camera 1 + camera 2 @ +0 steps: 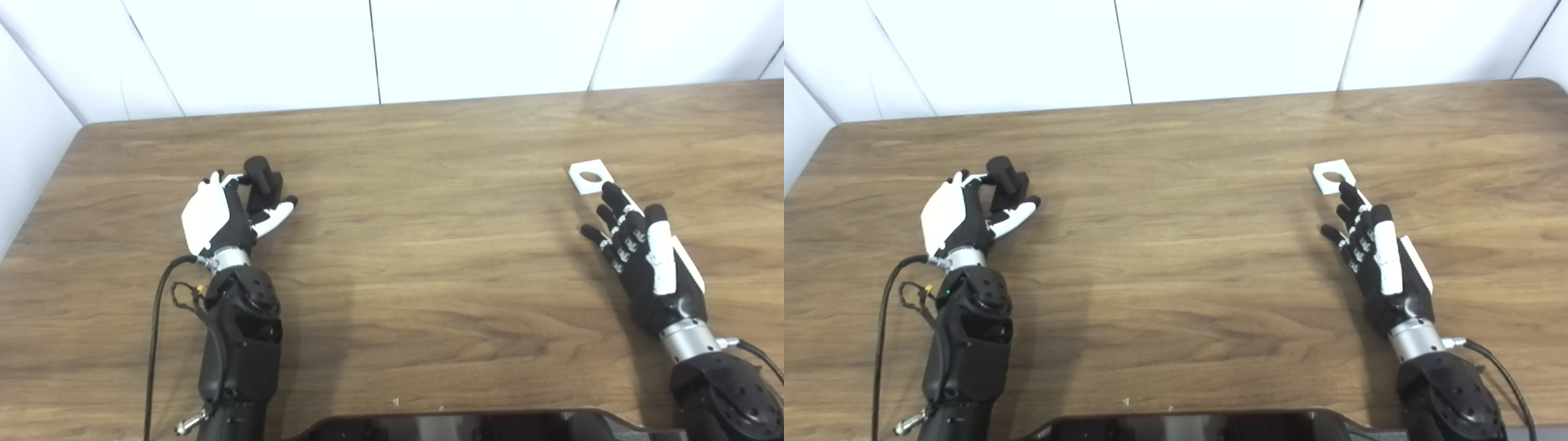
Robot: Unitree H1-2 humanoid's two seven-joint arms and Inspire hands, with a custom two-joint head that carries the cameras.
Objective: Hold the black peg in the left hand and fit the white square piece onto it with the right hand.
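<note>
Wooden table (429, 263) spans the scene, backed by white wall panels (478, 49). Left hand (226, 214) has its fingers and thumb open around the black peg (263, 180), which stands upright at the table's left. Right hand (643, 257) lies spread and empty, fingertips just short of the white square piece (590, 176), lying flat with its round hole upward.

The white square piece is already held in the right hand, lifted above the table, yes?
No. The white square piece lies flat on the table; the right hand is open, its fingers just reaching the piece. The left eye view shows it.
</note>
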